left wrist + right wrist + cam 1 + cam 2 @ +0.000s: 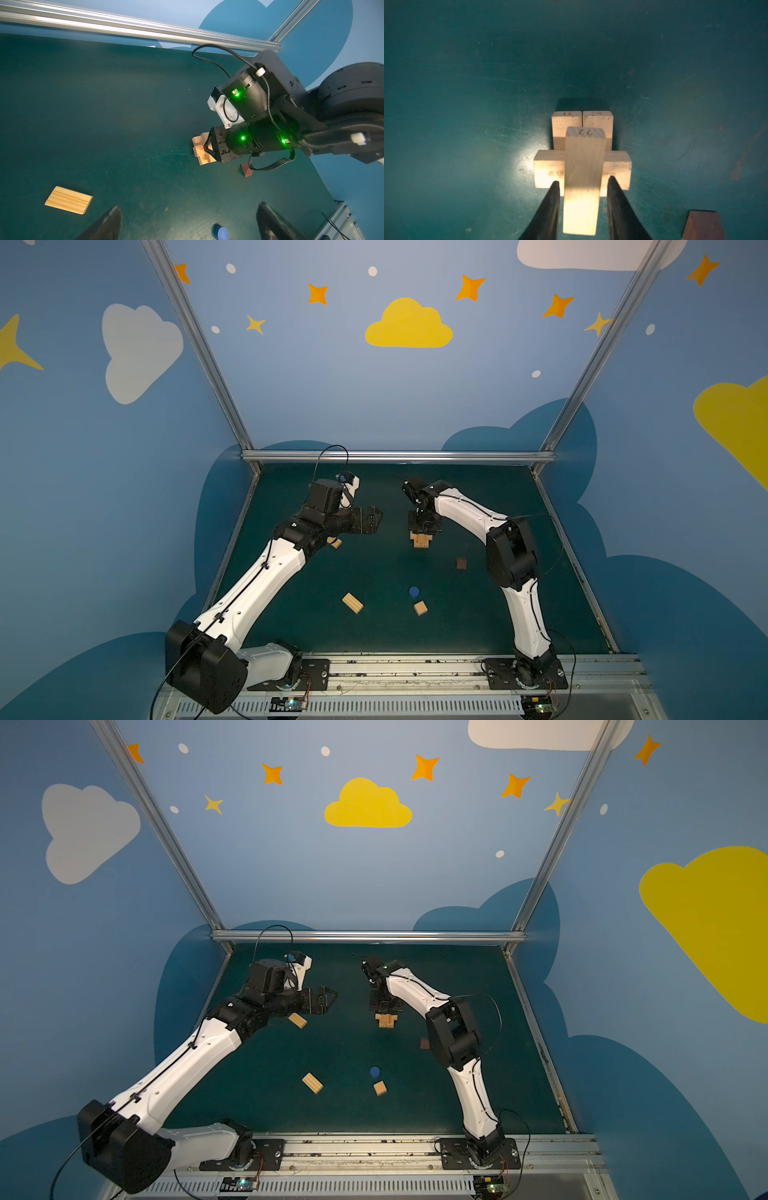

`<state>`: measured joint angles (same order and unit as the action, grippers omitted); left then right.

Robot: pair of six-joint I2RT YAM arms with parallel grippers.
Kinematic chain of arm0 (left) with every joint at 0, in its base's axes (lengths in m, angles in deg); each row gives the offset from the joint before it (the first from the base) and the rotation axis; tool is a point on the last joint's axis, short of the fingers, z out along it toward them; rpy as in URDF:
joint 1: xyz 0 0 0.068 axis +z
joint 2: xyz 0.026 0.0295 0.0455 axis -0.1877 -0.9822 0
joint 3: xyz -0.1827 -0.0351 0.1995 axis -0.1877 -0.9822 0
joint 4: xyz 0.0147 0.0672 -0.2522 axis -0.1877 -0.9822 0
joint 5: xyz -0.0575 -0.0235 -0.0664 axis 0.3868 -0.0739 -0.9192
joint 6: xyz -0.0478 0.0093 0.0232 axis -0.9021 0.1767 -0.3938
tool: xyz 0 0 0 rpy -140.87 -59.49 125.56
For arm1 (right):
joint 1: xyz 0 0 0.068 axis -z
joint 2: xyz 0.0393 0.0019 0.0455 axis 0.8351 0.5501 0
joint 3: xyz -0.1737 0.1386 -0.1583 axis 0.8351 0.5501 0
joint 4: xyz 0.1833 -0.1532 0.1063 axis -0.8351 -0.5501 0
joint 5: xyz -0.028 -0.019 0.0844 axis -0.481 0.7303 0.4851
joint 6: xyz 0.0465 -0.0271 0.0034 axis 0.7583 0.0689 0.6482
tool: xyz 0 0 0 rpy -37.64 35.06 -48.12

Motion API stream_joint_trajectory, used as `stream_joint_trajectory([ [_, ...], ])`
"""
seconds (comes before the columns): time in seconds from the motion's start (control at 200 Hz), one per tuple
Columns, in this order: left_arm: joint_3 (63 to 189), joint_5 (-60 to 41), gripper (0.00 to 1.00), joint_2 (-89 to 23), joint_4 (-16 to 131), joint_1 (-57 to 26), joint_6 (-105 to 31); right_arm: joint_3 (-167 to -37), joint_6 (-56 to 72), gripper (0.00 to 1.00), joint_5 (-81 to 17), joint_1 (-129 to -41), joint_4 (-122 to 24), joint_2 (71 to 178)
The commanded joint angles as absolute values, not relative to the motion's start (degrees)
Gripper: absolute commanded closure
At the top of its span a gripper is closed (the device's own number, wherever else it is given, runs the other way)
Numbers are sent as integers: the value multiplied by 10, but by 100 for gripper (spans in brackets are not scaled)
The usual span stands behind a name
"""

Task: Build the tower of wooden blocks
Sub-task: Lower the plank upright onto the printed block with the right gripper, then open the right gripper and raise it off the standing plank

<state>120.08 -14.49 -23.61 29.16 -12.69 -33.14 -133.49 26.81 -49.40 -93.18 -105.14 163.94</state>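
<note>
With the wood block tower [420,540] just right of centre in a top view, my right gripper [583,185] straddles its top bar [583,158], jaws slightly parted and not pinching, so placing looks done; next I should lift straight up without nudging it.

Left gripper [375,517] level, jaws spread wide, reaching to the right across the tabletop [374,639] — right gripper [583,180] pointing straight down, jaws slightly parted.
</note>
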Motion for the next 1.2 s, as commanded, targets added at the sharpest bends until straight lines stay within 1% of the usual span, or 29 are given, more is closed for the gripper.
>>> stream_joint_trajectory([
  [0.0, 1215, -144, 0, -238, 283, -124, -326, -1349, 270, 67, -493, -929, -1069, 1650],
  [0.185, 1215, -142, 0, -237, 283, -124, -326, -1348, 267, 70, -494, -929, -1070, 1648],
  [0.461, 1215, -142, 0, -236, 283, -124, -326, -1349, 265, 78, -497, -929, -1070, 1647],
  [0.761, 1215, -141, 0, -235, 283, -124, -326, -1349, 262, 77, -495, -929, -1071, 1647],
  [0.991, 1215, -141, 0, -236, 283, -124, -326, -1352, 258, 71, -491, -929, -1073, 1647],
  [1.197, 1215, -140, 0, -237, 283, -124, -326, -1353, 256, 73, -490, -929, -1075, 1646],
])
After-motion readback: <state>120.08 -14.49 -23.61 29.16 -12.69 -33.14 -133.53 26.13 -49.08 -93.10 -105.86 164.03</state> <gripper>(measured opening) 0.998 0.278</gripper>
